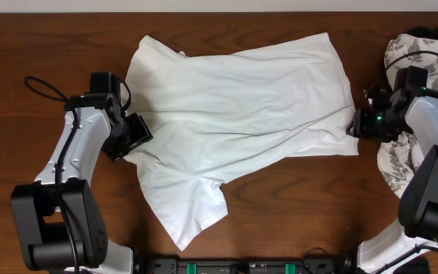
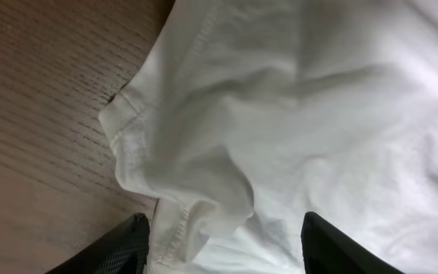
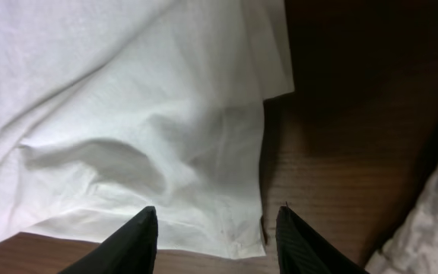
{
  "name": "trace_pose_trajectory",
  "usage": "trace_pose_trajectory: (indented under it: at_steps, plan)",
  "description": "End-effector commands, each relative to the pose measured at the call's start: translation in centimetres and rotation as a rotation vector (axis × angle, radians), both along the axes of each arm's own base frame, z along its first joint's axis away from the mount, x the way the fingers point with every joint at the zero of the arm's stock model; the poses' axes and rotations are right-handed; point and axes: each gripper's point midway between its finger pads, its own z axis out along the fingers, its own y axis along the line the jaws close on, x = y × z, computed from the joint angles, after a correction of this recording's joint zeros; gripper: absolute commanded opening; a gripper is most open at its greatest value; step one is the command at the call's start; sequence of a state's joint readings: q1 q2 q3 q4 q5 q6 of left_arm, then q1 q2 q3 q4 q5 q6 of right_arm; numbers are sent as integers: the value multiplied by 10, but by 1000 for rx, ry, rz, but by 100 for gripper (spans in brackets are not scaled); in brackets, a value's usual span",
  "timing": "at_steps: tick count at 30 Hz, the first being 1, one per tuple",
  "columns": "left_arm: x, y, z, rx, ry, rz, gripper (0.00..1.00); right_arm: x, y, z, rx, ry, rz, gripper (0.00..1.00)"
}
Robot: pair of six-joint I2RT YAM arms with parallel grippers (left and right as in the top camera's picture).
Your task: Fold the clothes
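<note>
the white t-shirt (image 1: pixel 242 99) lies spread out and unfolded across the middle of the wooden table (image 1: pixel 280 205), with soft wrinkles running through it. one short sleeve (image 1: pixel 192 213) sticks out from the shirt toward the arm bases.

the left gripper (image 1: pixel 131 137) sits at the shirt's edge on the left arm's side, low over the cloth. in the left wrist view its two dark fingers (image 2: pixel 124 247) stand wide apart. a bunched, stitched edge of the shirt (image 2: pixel 181 221) lies in the gap between them. the fingers are not pressed onto the fabric, so the jaws are open and astride the edge rather than clamped on it. bare wood shows just beyond the shirt's edge there.

the right gripper (image 1: pixel 356 123) is at the opposite end of the shirt, at its corner on the right arm's side. in the right wrist view its fingers (image 3: pixel 139 243) are also parted, with the shirt's hemmed corner (image 3: pixel 242 243) lying flat on the table between them. neither finger visibly pinches the cloth, so this gripper is open as well.

a second cloth, white with a grey fern-leaf print (image 1: pixel 401 160), lies crumpled just past that end of the shirt, under and around the right arm. it is close to the shirt, but whether the two touch i cannot tell.
</note>
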State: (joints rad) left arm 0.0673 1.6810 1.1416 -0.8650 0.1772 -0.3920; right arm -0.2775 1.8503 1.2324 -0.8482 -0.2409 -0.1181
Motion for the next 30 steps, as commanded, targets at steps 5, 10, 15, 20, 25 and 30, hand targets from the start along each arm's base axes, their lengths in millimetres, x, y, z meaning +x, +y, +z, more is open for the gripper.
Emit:
trace_pose_trajectory:
  at_steps: [5, 10, 15, 20, 25, 30]
  plan:
    - [4, 0, 9, 4, -28, -6, 65, -8, 5, -13, 18, -7, 52, 48]
    - [4, 0, 9, 4, -28, -6, 65, -6, 5, -17, 14, -24, 53, 36]
    - [4, 0, 9, 4, -27, -6, 65, -6, 12, -15, 53, -31, 56, 1]
    - [4, 0, 9, 4, -27, -6, 65, 1, 29, 8, 160, -80, 69, 1]
    - [4, 0, 9, 4, -25, -6, 64, -7, 30, 40, 148, -104, 61, 1]
    - [2, 0, 8, 3, -19, -6, 65, -25, 28, 63, 117, -74, -35, 1]
